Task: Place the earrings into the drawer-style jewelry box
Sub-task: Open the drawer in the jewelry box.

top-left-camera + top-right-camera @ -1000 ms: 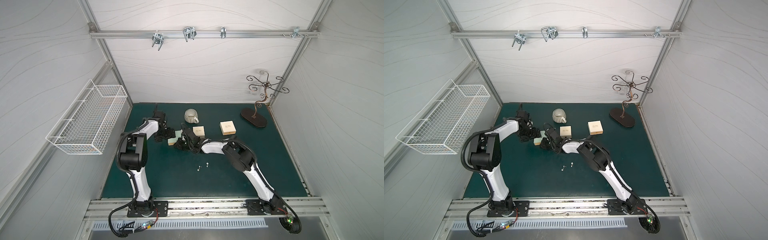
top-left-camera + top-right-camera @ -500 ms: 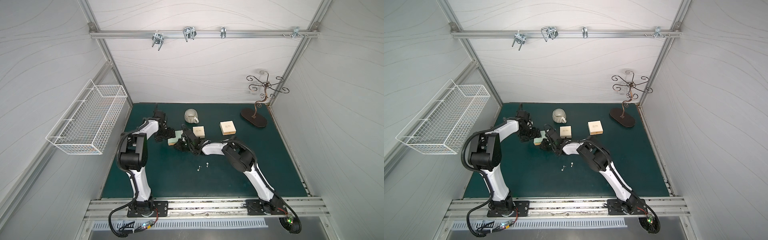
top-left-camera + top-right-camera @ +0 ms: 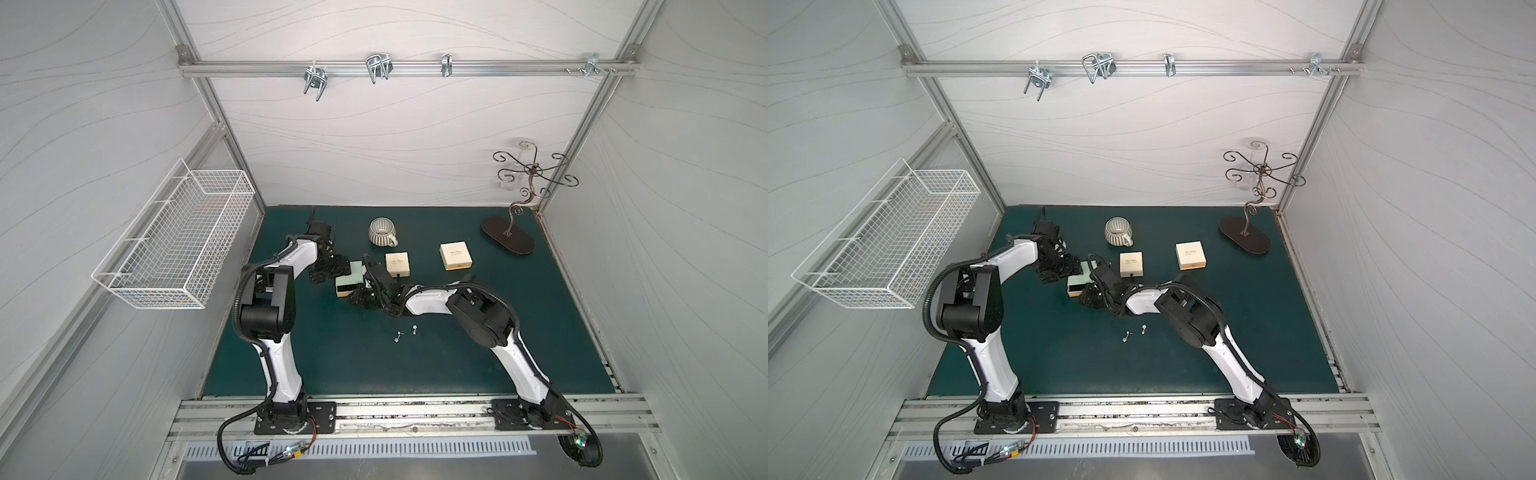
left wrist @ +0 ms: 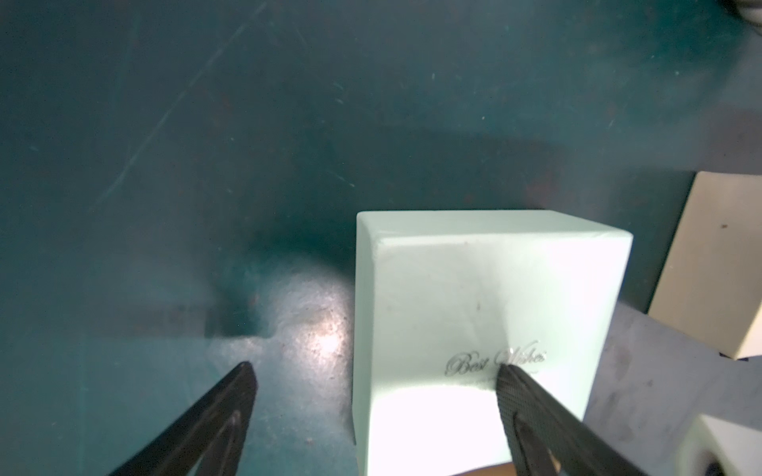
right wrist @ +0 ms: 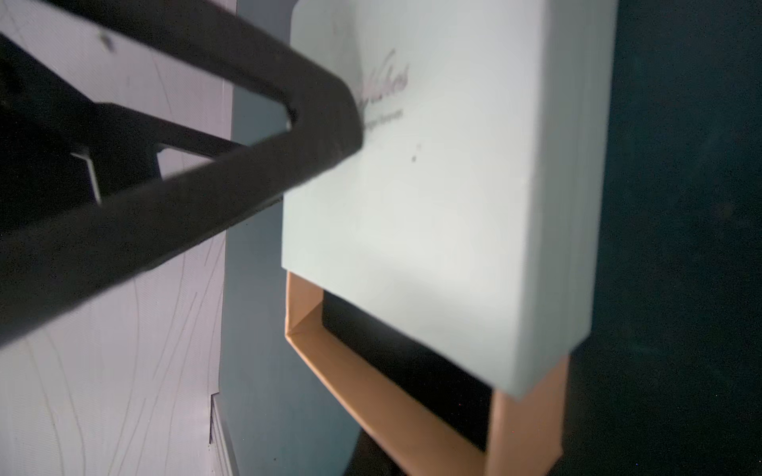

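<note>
Two robot hands meet at one mint-green jewelry box point(image 3: 352, 277). L hand point(image 4: 373, 371): fingers apart, one tip pressing the box top by the "Best Wishes" script, the other over bare green worktop point(image 3: 415, 365). R hand point(image 3: 362, 297): fingers together at the box's drawer end; what they pinch is hidden. Tan drawer point(image 5: 371, 391) sticks partway out, inside too dark to read. Earrings point(image 3: 399, 336) lie loose on the worktop beside the R arm, apart from the box. Farther back: 2 cream boxes point(image 3: 397, 264), ribbed mug point(image 3: 381, 232).
</note>
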### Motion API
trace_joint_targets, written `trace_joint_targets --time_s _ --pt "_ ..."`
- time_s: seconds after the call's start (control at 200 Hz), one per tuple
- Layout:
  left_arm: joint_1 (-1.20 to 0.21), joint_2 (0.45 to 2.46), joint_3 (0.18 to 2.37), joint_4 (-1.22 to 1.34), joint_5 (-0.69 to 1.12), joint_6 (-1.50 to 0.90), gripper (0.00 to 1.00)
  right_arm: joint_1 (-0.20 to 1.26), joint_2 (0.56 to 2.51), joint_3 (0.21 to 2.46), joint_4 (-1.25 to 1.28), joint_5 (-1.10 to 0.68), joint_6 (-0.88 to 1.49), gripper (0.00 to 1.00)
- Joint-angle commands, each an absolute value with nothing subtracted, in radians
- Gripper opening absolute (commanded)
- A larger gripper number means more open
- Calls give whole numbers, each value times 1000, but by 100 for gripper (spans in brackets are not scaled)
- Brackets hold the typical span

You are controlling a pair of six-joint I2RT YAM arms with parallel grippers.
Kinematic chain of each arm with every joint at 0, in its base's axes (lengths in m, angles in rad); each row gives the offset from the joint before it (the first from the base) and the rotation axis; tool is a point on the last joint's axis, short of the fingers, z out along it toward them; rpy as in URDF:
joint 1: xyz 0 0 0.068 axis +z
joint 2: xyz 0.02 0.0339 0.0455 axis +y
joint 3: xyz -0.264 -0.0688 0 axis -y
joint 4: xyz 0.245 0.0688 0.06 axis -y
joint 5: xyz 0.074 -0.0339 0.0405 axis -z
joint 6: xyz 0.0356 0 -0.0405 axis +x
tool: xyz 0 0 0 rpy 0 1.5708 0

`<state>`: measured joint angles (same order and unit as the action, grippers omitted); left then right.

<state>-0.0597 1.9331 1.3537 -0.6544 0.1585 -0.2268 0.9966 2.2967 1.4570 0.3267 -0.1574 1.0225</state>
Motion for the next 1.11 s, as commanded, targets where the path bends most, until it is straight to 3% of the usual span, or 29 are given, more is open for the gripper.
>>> trace_joint_targets --time_s 0.0,0.885,1.101 --pt "-55 1980 1362 -672 101 -209 94 1027 2246 1430 317 -170 1034 0" --pt "-55 1966 1361 -666 112 -206 94 1062 2205 1371 308 -161 1025 0" --pt "-55 1944 1362 -666 126 -205 95 1063 2188 1371 278 -149 999 22"
